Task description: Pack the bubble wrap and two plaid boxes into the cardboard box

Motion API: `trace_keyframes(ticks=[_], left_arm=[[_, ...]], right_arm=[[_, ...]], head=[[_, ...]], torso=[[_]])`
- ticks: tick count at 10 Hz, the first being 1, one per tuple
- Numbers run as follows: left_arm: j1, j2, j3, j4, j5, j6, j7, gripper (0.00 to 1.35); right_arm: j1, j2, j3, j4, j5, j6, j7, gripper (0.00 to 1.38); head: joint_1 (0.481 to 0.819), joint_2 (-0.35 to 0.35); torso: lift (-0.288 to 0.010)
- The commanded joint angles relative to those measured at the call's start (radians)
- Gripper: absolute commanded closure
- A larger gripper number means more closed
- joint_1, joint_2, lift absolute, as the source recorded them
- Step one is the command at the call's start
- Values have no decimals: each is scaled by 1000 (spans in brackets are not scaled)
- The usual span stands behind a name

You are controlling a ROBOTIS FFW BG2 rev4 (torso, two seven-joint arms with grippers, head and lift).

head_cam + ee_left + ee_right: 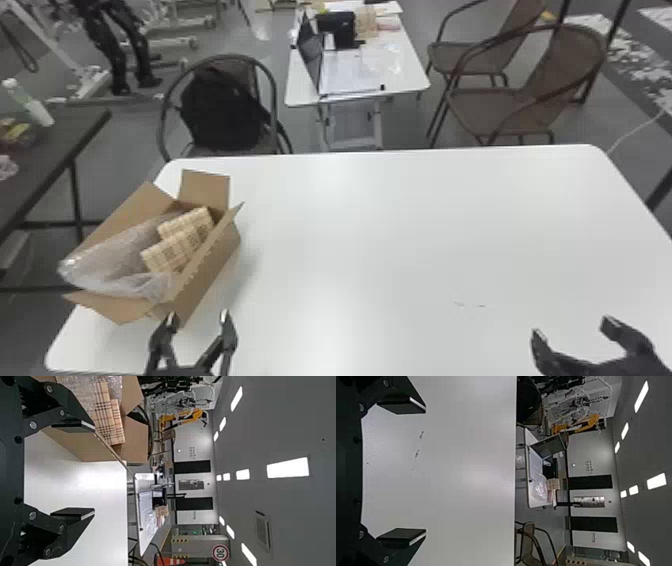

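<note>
- Head view: cardboard box (215, 267) sits at the left side of the white table (400, 225), flaps unfolded.
- Bubble wrap (110, 260) is in it, bulging up over the near left rim. Both plaid boxes, near one (172, 250) and far one (182, 222), are in too, tilted, lying along the right wall beside the wrap.
- My left gripper (198, 318): fingers part open, nothing between them, just by the box's near corner. Can't tell if a fingertip touches cardboard.
- My right gripper (572, 329): wide and empty, over the near right of the table, well apart from the box.
- My read: all three items packed, so basically done. At most, tuck the wrap, then back off.
- Risk: left finger snags the near flap (117, 307) if I lift or swing carelessly; that would twist or drag the box.
- Risk: box is close to the table's left edge. A shove from the right could tip it off. Can't tell if its base overhangs.
- Risk: wrap is springy. Pressing one end may pop the other out or lift a plaid box over the rim.
</note>
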Motion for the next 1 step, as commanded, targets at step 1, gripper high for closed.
trace_keyframes(ticks=[1], left_arm=[[0, -3, 0, 1, -1, -1, 0, 516]], right_arm=[[0, 0, 0, 0, 0, 0, 0, 197]], head=[[695, 157]], torso=[[-71]])
